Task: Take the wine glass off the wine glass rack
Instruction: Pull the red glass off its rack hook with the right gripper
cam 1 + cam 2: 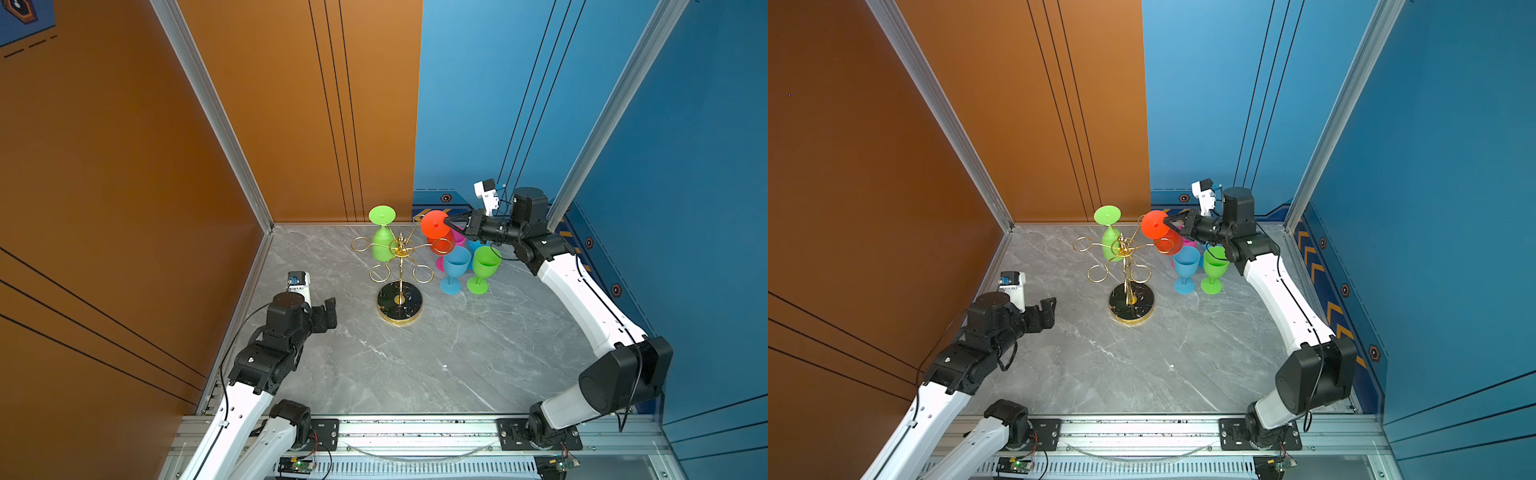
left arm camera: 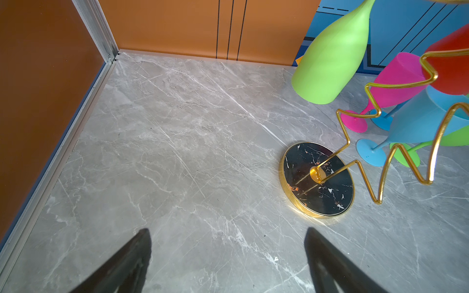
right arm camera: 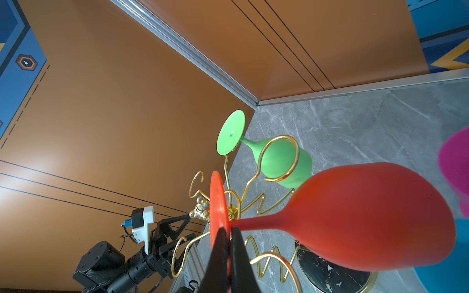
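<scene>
The wine glass rack (image 1: 400,266) (image 1: 1128,270), gold wire on a round black base (image 2: 317,180), stands mid-table. A red wine glass (image 1: 440,245) (image 1: 1168,243) (image 3: 368,215) hangs upside down at the rack's right arm. My right gripper (image 1: 449,226) (image 1: 1168,224) (image 3: 227,229) is shut on the rim of its foot. Whether its stem still sits in the wire loop I cannot tell. A green wine glass (image 1: 382,245) (image 3: 279,159) hangs upside down on a back arm of the rack. Low at the left, well away from the rack, my left gripper (image 1: 330,311) (image 2: 227,230) stands open and empty.
Upright glasses stand on the table just right of the rack, under the right gripper: a blue one (image 1: 456,266), a green one (image 1: 484,266) and a pink one (image 2: 396,83) behind them. Orange walls (image 1: 124,187) close the left and left half of the back, blue walls the rest of the back and the right.
</scene>
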